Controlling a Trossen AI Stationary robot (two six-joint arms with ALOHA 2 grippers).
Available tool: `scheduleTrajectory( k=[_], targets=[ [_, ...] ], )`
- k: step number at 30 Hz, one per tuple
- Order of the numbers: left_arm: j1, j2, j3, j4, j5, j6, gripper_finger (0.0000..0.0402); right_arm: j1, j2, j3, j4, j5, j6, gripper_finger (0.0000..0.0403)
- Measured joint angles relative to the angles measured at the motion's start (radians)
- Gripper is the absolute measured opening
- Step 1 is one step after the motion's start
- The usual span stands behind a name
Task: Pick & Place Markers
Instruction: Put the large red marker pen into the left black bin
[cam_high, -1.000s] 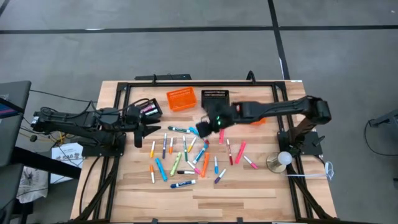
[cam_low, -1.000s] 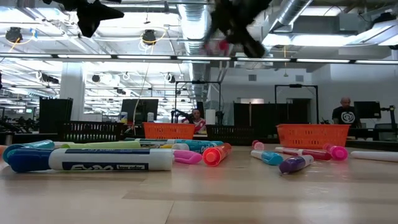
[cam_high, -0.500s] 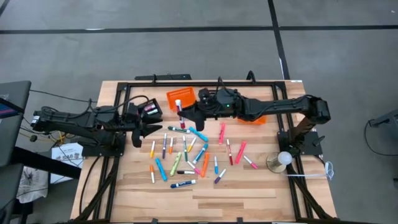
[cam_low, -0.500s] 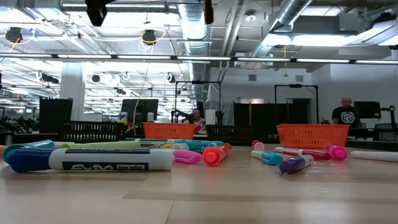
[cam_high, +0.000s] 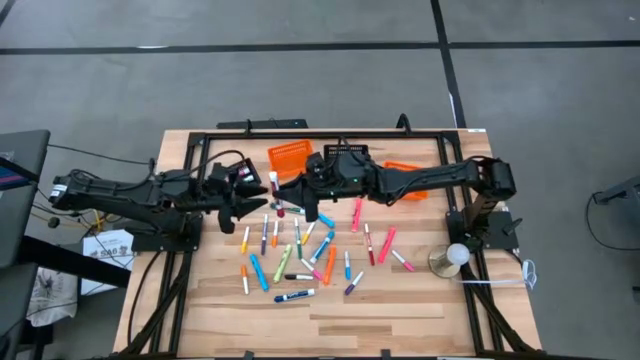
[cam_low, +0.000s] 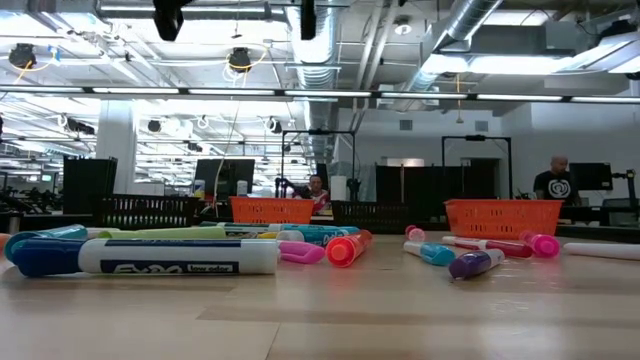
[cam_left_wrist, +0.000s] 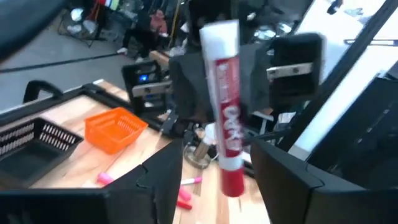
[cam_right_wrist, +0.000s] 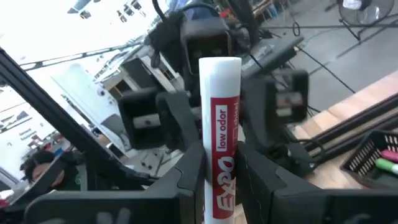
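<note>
My right gripper (cam_right_wrist: 219, 171) is shut on a white marker with a red label (cam_high: 272, 181), held above the table's far left part. My left gripper (cam_high: 250, 207) is open and faces it. In the left wrist view the marker (cam_left_wrist: 225, 106) stands between and beyond my left fingers (cam_left_wrist: 163, 180), with gaps on both sides. Many other markers (cam_high: 300, 250), in several colours, lie flat on the table's middle. In the low view they lie scattered. My right gripper pinches the marker between its two fingers (cam_right_wrist: 186, 183) at the lower, labelled part of its barrel (cam_right_wrist: 221, 177). The fingers reach roughly level from the table's right and lie across the marker. The marker is lifted clear and stands roughly upright, its white end (cam_right_wrist: 219, 68) up.
Along the far edge stand an orange basket (cam_high: 290, 157), a black basket (cam_high: 345, 153) and another orange basket (cam_high: 405, 170) under the right arm. A black basket holding markers (cam_high: 240, 175) sits by the left arm. A round stand (cam_high: 450, 258) is at the table's right. People show in the room behind.
My right gripper has risen from the marker pile with the red-labelled marker and carried it toward the table's left and far side, up to my left gripper. My left gripper has shifted a little toward the table's right, staying open.
</note>
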Motion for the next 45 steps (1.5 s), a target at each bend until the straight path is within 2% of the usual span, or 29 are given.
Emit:
scheduleTrajectory(
  k=[10, 25, 30, 39, 45],
  targets=[
    [-0.012, 0.096, 0.000, 0.096, 0.007, -0.008, 0.0224, 0.003, 0.013, 0.013, -0.031, -0.002, -0.008, 0.0061],
    [-0.012, 0.193, 0.000, 0.184, 0.024, -0.031, 0.0220, 0.001, 0.013, 0.013, -0.060, 0.008, -0.026, 0.0061],
    [0.000, 0.192, 0.000, 0.198, 0.024, -0.031, 0.0185, 0.001, 0.013, 0.013, -0.061, 0.007, -0.026, 0.0061],
    [0.004, 0.190, 0.000, 0.205, 0.026, -0.035, 0.0069, 0.002, 0.012, 0.013, -0.061, 0.001, -0.030, 0.0069],
    [0.004, 0.190, 0.000, 0.202, 0.025, -0.029, 0.0068, 0.001, 0.012, 0.013, -0.061, -0.013, -0.026, 0.0090]
  ],
)
